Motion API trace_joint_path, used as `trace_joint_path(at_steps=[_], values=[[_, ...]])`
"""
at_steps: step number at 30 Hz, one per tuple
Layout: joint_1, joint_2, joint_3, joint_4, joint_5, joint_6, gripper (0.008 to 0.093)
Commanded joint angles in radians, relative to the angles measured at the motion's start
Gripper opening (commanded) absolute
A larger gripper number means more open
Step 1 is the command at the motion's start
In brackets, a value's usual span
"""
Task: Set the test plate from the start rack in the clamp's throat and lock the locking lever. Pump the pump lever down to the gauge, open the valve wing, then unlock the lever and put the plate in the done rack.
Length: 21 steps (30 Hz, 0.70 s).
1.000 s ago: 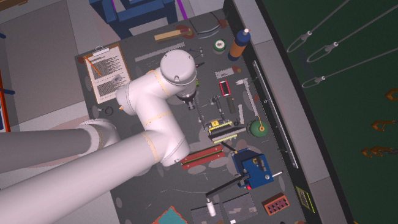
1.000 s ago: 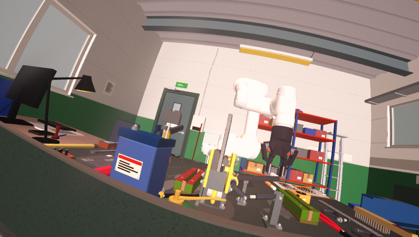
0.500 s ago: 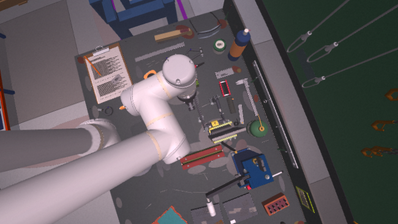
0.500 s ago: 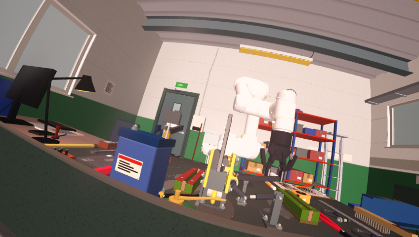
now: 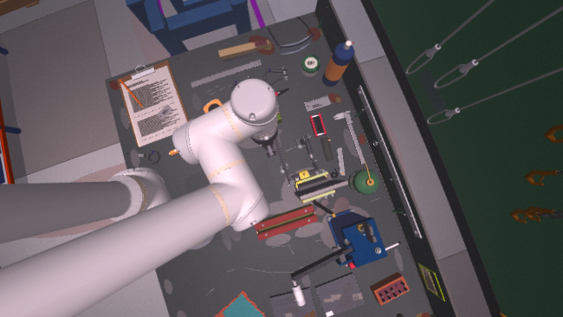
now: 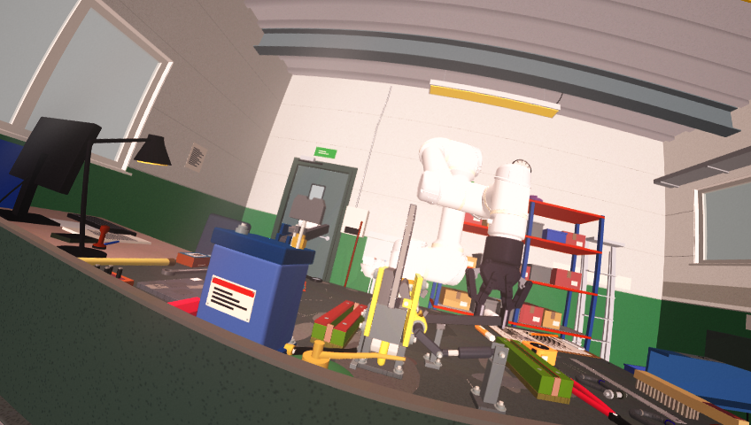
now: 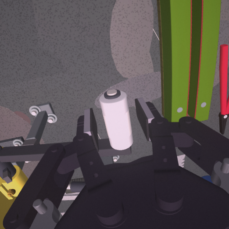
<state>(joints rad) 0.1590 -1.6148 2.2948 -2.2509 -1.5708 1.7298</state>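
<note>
The test plate (image 6: 401, 262) stands upright in the yellow clamp (image 6: 391, 321) (image 5: 312, 181). The locking lever's dark bar runs out from the clamp and ends in a white grip (image 7: 116, 119) (image 5: 270, 150). My gripper (image 7: 118, 122) (image 6: 500, 301) is open and empty, with a finger on each side of that white grip. The blue pump (image 5: 358, 239) (image 6: 254, 287) sits beyond the clamp, with its long dark pump lever (image 5: 318, 263) ending in a white handle (image 5: 298, 294). The yellow valve wing (image 6: 337, 356) lies at the clamp's foot.
A green rack (image 7: 189, 59) (image 6: 535, 368) lies close beside my gripper. A red-topped rack (image 5: 286, 221) (image 6: 338, 323) lies on the clamp's other side. Red-handled pliers (image 7: 223, 87), a caliper (image 5: 351, 134), a green weight (image 5: 365, 181) and a clipboard (image 5: 152, 101) crowd the bench.
</note>
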Motion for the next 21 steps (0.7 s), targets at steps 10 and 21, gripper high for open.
trace_joint_path(at_steps=[10, 21], values=[[0.0, 0.0, 0.0, -0.001, 0.0, 0.0, 0.046], [0.0, 0.0, 0.0, -0.001, 0.0, 0.0, 0.024]])
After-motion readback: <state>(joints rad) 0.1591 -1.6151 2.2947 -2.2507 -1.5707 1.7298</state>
